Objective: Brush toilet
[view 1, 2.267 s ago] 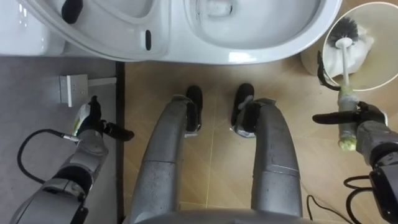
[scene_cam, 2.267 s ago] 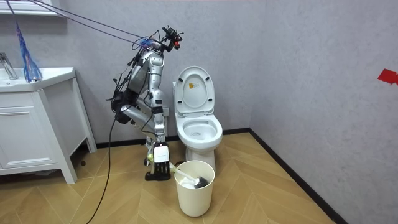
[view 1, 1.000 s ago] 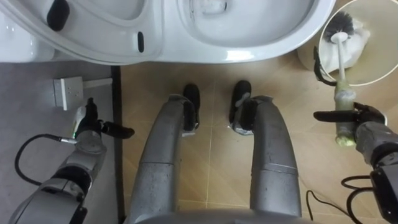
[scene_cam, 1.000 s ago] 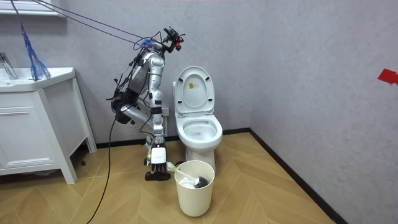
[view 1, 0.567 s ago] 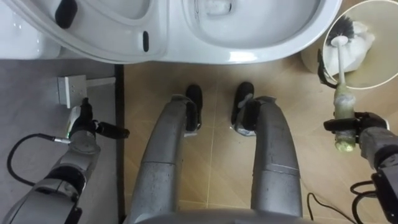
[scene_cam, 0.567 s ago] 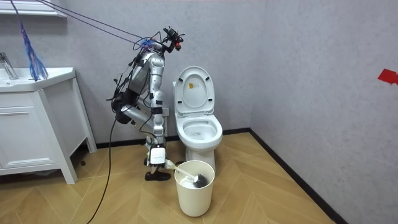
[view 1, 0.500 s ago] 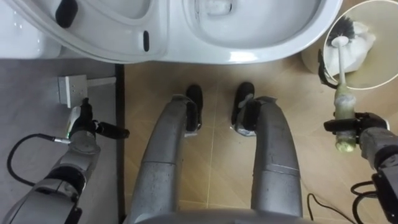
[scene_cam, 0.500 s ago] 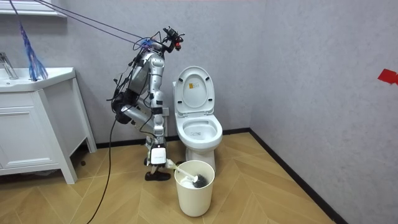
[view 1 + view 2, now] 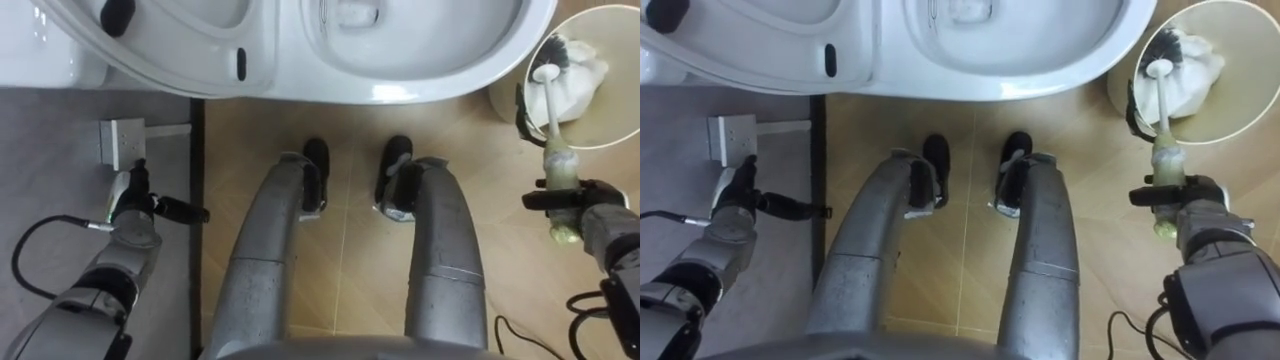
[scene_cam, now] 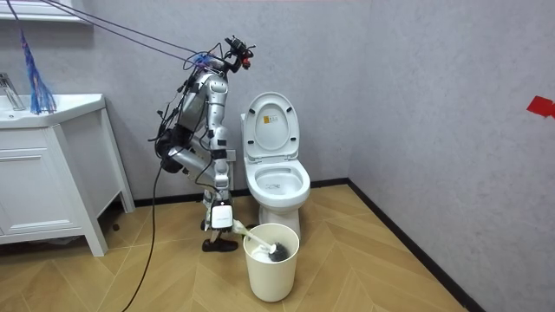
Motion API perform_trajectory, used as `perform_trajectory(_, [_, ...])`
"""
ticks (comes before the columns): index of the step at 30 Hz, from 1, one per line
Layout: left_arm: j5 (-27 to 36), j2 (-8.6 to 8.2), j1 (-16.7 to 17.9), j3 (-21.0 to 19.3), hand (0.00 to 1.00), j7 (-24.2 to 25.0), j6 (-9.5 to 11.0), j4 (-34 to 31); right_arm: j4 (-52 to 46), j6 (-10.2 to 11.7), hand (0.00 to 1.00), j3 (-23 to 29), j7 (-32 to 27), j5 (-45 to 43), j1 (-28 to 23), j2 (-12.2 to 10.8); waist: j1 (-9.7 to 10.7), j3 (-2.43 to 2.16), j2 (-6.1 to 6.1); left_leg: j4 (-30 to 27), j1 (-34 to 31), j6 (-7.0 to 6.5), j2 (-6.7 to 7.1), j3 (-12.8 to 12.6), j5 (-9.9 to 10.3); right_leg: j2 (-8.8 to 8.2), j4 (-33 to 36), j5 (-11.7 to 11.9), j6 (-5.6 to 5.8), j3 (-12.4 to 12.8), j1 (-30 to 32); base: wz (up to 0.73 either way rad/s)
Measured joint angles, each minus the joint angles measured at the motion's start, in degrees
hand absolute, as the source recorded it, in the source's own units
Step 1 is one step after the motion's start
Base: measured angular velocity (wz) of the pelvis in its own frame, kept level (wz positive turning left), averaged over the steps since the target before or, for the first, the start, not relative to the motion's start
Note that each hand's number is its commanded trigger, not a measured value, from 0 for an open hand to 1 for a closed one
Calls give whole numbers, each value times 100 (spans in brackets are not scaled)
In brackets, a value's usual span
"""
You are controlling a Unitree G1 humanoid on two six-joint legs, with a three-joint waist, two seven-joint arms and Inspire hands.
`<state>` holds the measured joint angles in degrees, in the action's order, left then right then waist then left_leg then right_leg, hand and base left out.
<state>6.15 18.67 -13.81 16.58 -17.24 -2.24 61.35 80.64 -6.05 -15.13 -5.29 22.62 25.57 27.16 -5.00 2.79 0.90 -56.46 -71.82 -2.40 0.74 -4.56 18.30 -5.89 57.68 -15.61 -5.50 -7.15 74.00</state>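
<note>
Right hand (image 9: 598, 215): clenched on the white-shafted, green-gripped toilet brush (image 9: 556, 160).
Brush head (image 9: 556, 45): black bristles inside the round cream bin (image 9: 612, 125), beside the white ceramic toilet (image 9: 430, 80).
Left hand (image 9: 133, 195): relaxed, empty.
Risk: a skewed lift could snag and tip the bin.

Toilet (image 9: 400, 70) ahead — bin (image 9: 612, 118) to its right, brush (image 9: 552, 108) inside.
</note>
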Motion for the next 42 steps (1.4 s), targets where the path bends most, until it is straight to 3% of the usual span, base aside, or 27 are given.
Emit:
perform_trajectory(13, [-13,-34,729,38,0,9,-127,-170,19,-28,100,-23,40,125,-668,-33,-159,-19,51,403,1189,8,-23,171,11,92,-565,1,85,-153,-1342,0])
perform_trajectory(26, [-16,-41,1184,-111,0,80,-27,-62,150,25,100,184,134,246,-1122,-447,23,-67,-6,1221,2734,-10,-20,251,-44,90,-1388,-6,126,-345,-2942,3])
perform_trajectory(29, [-52,-44,1232,-225,0,170,-30,41,190,19,100,188,186,435,-1287,-600,33,-127,-63,1415,3014,23,-15,330,-66,103,-1597,-2,128,-406,-3253,7])
perform_trajectory(36, [-55,-157,1564,-695,0,185,-2,-2,194,32,100,350,334,867,-1638,-843,52,-150,-76,1918,3843,47,-43,384,-84,209,-2149,18,170,-437,-4111,2])
perform_trajectory(41, [-179,-187,1667,-784,0,186,11,1,181,138,100,353,476,1137,-1899,-947,76,-158,-90,2209,4306,53,-46,412,-88,242,-2456,23,196,-477,-4593,4])
perform_trajectory(42, [-180,-242,1687,-969,0,191,25,-7,170,155,100,431,504,1136,-1969,-965,69,-159,-94,2308,4425,57,-46,412,-94,247,-2541,27,207,-475,-4707,0])
